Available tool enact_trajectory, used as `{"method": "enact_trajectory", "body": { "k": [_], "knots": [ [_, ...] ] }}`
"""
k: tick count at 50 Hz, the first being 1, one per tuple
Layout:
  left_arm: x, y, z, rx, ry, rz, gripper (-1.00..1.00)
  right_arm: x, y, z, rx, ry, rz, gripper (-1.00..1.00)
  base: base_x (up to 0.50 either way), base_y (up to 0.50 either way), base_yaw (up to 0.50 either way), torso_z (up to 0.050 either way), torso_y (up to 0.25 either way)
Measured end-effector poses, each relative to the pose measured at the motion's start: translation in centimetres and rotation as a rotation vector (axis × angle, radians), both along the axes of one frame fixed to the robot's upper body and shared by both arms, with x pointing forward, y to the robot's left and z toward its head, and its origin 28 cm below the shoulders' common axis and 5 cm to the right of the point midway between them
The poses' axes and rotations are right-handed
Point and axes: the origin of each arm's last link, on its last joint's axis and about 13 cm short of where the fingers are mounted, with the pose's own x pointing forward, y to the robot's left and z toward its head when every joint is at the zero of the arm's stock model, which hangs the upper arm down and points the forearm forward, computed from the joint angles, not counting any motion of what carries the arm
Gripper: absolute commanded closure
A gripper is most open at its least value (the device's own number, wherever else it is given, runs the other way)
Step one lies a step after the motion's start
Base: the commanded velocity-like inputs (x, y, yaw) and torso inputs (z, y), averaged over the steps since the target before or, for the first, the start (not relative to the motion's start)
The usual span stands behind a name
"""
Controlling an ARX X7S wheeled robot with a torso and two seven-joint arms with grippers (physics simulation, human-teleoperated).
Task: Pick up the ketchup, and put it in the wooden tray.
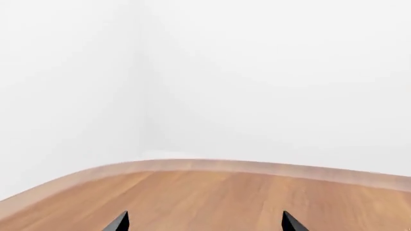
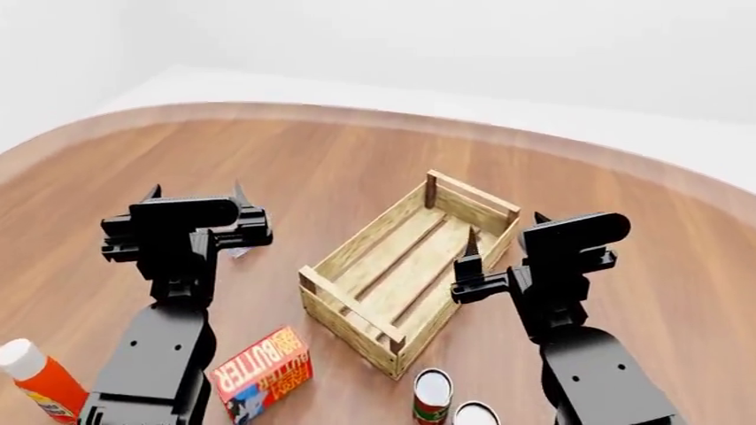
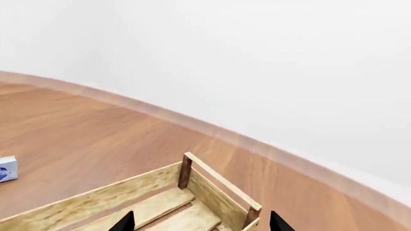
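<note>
The ketchup (image 2: 35,376), an orange-red bottle with a white cap, lies at the near left table edge, behind and left of my left arm. The wooden tray (image 2: 354,248) sits mid-table and holds nothing. My left gripper (image 2: 196,191) is open and empty, raised over bare table left of the tray. In the left wrist view my left gripper (image 1: 205,224) shows only wood between its tips. My right gripper (image 2: 505,228) is open and empty above the tray's right side. In the right wrist view my right gripper (image 3: 202,224) hangs over the tray's far corner (image 3: 186,171).
A red-orange butter box (image 2: 262,372) lies in front of the tray beside my left arm. Two cans (image 2: 433,394) (image 2: 475,414) stand at the near edge. A small white-blue item (image 2: 240,252) lies under my left gripper and also shows in the right wrist view (image 3: 6,168). The table's curved far edge (image 2: 354,113) meets white walls.
</note>
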Motion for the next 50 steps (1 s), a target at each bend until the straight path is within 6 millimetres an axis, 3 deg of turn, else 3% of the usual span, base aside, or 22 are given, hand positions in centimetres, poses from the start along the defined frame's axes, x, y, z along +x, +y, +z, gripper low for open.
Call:
{"method": "enact_trajectory", "body": {
  "k": [11,22,34,50],
  "knots": [
    [0.3,0.2,0.0,0.001,0.004,0.012,-1.00,0.1,0.0,0.0,-0.001,0.003,0.000,-1.00,0.48,0.12,0.00,0.000,0.001],
    [-0.2,0.5,0.1,-0.001,0.008,0.010,-1.00,-0.1,-0.1,0.0,-0.002,0.003,-0.005,-1.00,0.00,0.00,0.00,0.000,0.000],
    [-2.5,2.3,0.9,-0.007,0.001,0.031,-1.00,-0.3,-0.2,-0.5,-0.001,0.024,0.004,-1.00,0.00,0.00,0.00,0.000,0.000],
    [-7.0,6.3,1.0,-0.008,0.023,0.232,-1.00,1.1,0.3,-1.5,0.021,0.038,0.097,-1.00,0.00,0.00,0.00,0.000,0.000]
  ]
}}
